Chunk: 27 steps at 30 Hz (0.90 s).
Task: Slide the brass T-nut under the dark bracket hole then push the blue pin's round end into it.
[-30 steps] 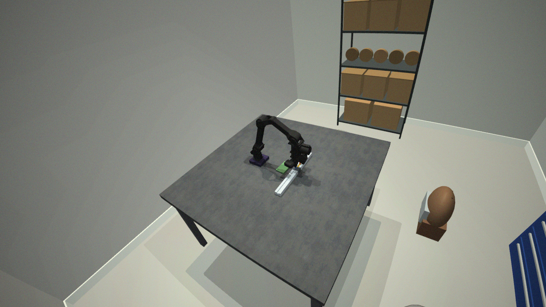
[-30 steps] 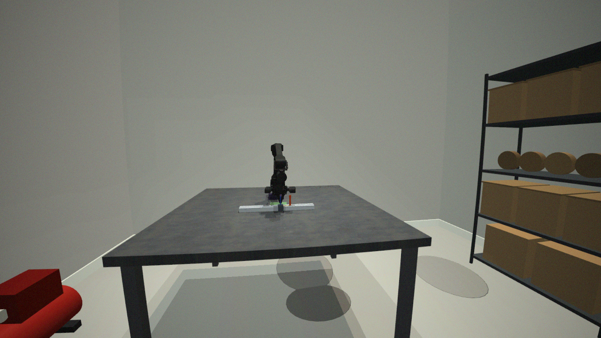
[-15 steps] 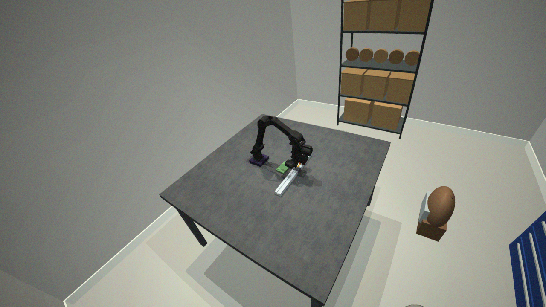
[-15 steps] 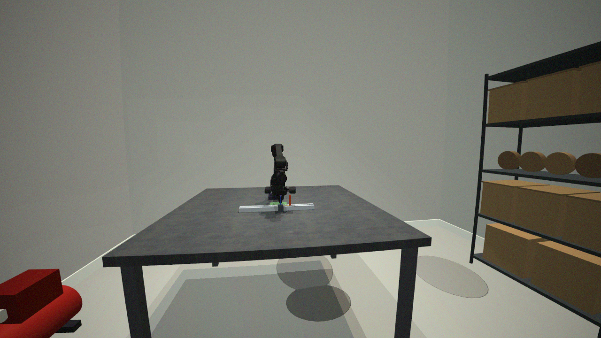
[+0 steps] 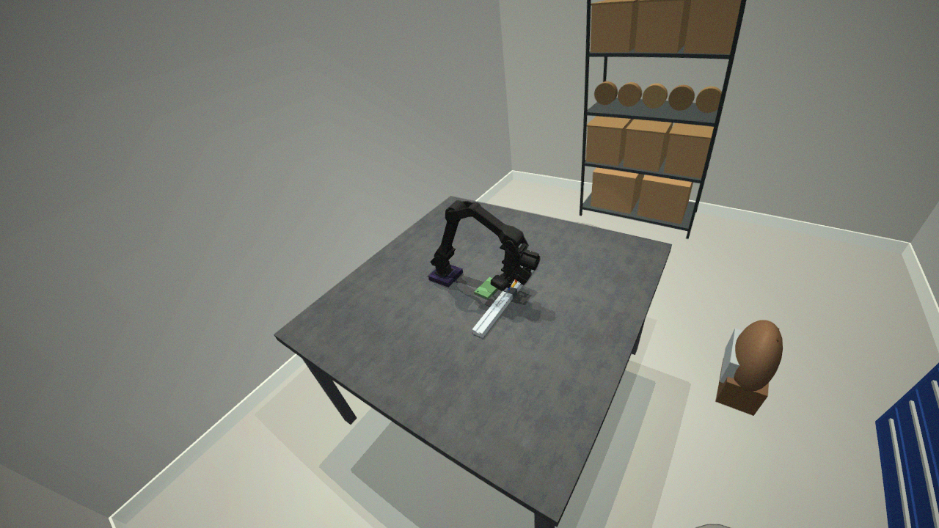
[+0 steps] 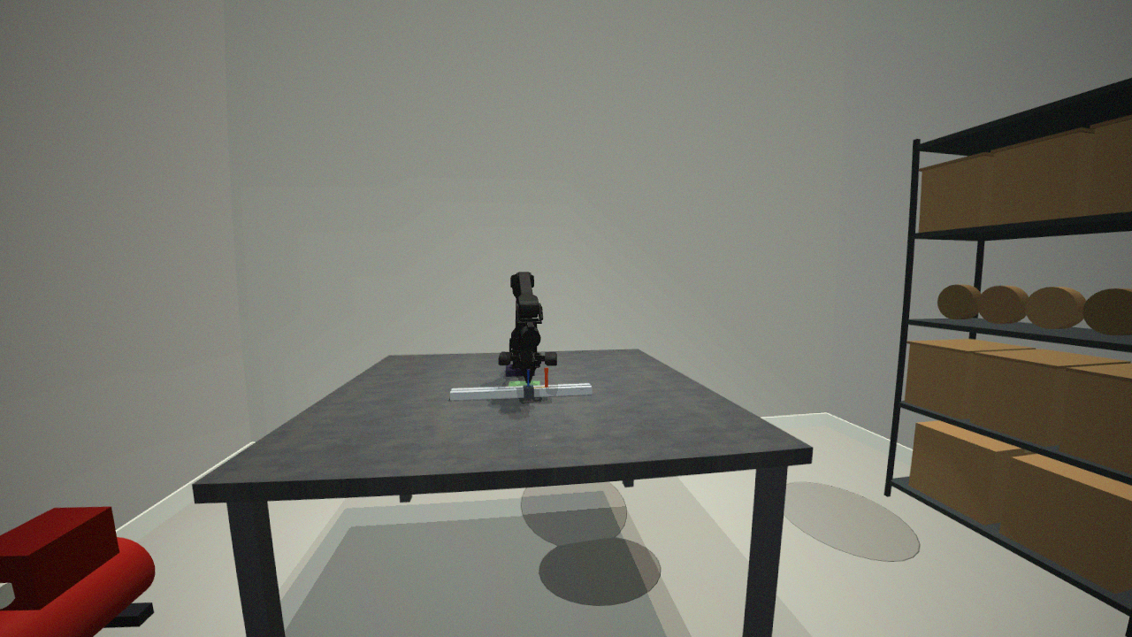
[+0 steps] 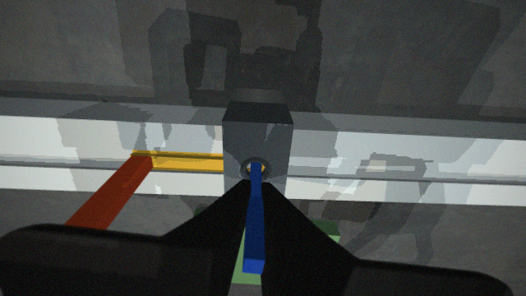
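Brass T-nut (image 7: 189,162) lies lengthwise in the slot of the long pale aluminum rail (image 5: 492,316) (image 6: 483,393) (image 7: 411,150), partly covered by the dark, block-shaped bracket (image 6: 528,393) (image 7: 258,141). Brass colour also shows through the bracket's round hole, around the lower end of the slim blue pin (image 6: 528,377) (image 7: 255,230). The nut's straight orange handle (image 6: 546,377) (image 7: 111,193) stands up from the slot, apart from the bracket, to its right in the exterior view and to its left in the wrist view.

The black gripper (image 5: 512,287) (image 6: 528,380) (image 7: 254,189) is closed on the blue pin, its tapered fingers to either side of the shaft. The pin stands roughly upright, its lower end at the hole; how deep it reaches, I cannot tell. The bracket straddles the rail, which runs left to right across the dark grey table (image 5: 419,367) (image 6: 506,443) (image 7: 62,49) in the exterior view.

On the far side of the rail there, the flat green tray (image 5: 486,287) (image 6: 514,383) (image 7: 246,279) lies between it and the arm's dark purple base (image 5: 433,279) (image 6: 508,372). To the right, beyond the table, a black-framed shelf rack (image 5: 583,141) (image 6: 906,277) holds brown boxes and round brown pieces.
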Available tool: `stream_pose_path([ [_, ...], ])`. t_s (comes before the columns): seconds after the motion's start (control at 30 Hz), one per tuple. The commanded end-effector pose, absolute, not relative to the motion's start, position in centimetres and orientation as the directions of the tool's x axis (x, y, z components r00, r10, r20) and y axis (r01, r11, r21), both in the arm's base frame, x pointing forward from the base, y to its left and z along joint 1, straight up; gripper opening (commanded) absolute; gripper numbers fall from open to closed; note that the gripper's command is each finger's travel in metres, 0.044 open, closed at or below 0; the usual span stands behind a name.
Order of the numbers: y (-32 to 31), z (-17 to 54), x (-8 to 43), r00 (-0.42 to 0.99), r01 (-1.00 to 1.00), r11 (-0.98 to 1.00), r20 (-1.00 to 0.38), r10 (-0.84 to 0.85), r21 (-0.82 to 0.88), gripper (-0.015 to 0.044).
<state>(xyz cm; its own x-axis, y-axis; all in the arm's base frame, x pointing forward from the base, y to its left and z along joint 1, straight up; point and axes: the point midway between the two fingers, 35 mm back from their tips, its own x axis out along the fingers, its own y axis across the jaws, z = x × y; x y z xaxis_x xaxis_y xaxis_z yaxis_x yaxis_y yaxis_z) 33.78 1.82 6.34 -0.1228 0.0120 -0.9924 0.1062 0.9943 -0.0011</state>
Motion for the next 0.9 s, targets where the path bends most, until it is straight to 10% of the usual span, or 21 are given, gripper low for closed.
stream_pose_path([
  [0.0, 1.85, 6.32, 33.86, -0.138, 0.103, 0.995, -0.99, 0.015, 0.0, -0.015],
  [0.87, 1.82, 6.36, 33.96, -0.16, 0.107, 0.994, -0.987, 0.012, -0.005, -0.0097],
])
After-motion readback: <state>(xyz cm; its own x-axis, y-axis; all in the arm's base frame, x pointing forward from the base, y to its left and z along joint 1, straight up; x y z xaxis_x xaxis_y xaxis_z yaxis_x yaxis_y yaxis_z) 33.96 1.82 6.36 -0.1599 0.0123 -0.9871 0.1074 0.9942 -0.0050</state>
